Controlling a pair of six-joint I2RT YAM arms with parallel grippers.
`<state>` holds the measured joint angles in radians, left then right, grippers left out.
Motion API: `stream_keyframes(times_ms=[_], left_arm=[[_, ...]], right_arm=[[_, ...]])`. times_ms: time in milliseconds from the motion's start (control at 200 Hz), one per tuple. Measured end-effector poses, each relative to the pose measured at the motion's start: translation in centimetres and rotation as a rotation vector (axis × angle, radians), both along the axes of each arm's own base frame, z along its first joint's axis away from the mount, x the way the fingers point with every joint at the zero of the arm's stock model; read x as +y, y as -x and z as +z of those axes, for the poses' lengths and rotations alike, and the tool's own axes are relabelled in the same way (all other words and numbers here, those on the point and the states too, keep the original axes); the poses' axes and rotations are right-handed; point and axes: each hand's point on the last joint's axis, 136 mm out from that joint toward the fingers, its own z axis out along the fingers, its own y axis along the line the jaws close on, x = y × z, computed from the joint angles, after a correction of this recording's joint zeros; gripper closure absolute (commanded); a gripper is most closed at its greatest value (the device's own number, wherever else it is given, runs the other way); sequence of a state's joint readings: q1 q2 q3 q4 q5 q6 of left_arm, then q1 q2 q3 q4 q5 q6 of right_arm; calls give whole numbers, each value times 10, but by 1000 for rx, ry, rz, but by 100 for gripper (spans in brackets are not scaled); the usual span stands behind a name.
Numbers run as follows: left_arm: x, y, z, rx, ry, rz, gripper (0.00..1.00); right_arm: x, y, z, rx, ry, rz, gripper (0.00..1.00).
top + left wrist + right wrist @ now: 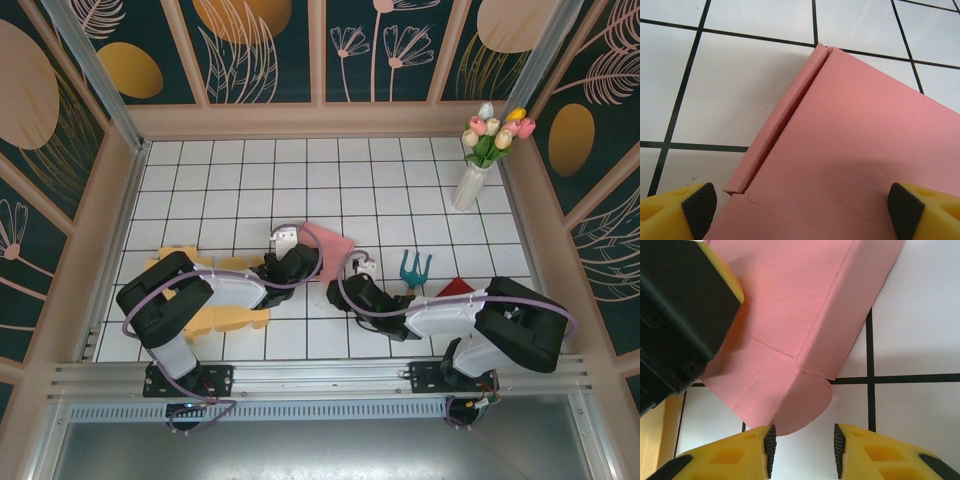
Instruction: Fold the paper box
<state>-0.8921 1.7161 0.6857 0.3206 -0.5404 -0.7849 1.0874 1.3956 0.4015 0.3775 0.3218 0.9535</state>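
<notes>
Pink card box sits mid-frame on the tiled surface, side walls creased up. Judged light, thin and easily crumpled; best gripped by a flap edge. Over it, left end effector spread wide; right end effector narrow, empty, at the rounded tab.

No writing can be read anywhere (the pink box is plain).

White shells and black joints form the left arm and right arm, lilac cables looping behind the yellow fingers, whose inner faces carry black textured pads.
</notes>
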Motion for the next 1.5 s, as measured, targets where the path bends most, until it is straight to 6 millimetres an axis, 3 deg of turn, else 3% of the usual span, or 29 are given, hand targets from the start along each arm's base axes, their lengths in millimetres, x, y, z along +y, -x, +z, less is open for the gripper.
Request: stream_keyframes(times_ms=[310,716,1041,1501], left_arm=[[0,0,-1,0,-1,1,10],[0,0,-1,-2,0,1,10],[-1,-1,-1,-5,2,3,10],[0,-2,-1,-12,-6,4,9]], right_arm=[[5,0,38,-45,-122,-34,56],[2,-8,18,-12,-67,-65,56],[19,-9,16,5,-95,-31,56],[19,-12,14,-4,-85,-24,60]])
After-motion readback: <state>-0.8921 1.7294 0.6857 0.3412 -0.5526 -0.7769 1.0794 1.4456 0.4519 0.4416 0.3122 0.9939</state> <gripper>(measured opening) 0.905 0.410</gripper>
